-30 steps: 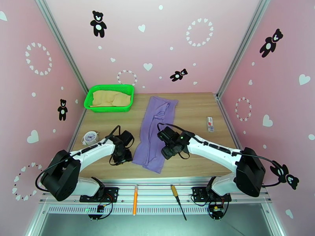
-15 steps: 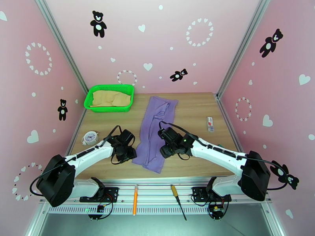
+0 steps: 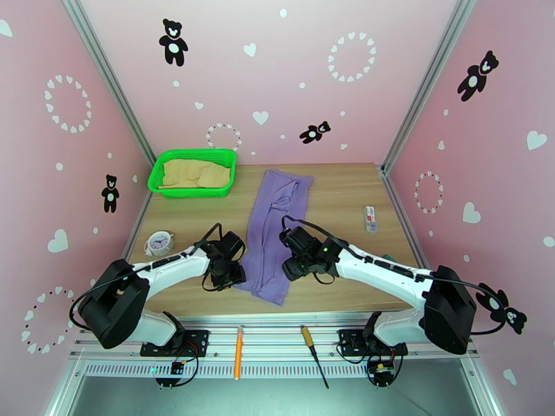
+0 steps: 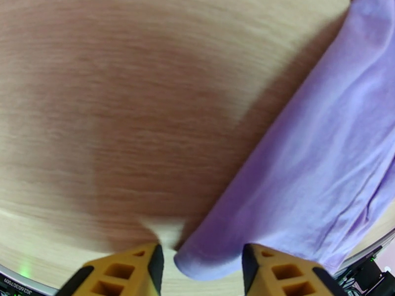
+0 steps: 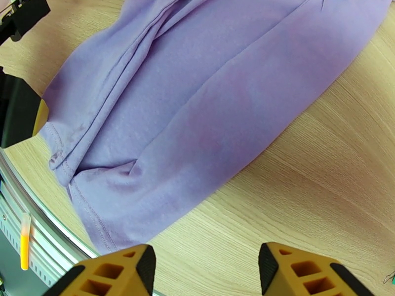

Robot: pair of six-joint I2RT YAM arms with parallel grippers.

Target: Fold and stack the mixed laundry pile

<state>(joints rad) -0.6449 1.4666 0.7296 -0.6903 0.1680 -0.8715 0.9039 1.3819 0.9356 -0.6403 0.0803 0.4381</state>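
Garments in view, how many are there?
2. The purple shirt lies lengthwise mid-table; the tan garment sits bunched in the green basket, possibly hiding more beneath.

This was a staged robot lab booth. Pink walls (image 3: 291, 91) carried bear (image 3: 173, 41) and heart (image 3: 260, 117) stickers between aluminium frame posts (image 3: 111, 84). The left arm (image 3: 166, 265) and right arm (image 3: 381, 265) were bolted to a metal rail (image 3: 277, 338) beside a wooden tabletop (image 3: 340, 195).

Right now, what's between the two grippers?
The lavender shirt: its near end lies between the left gripper and the right gripper, clearest in the top view.
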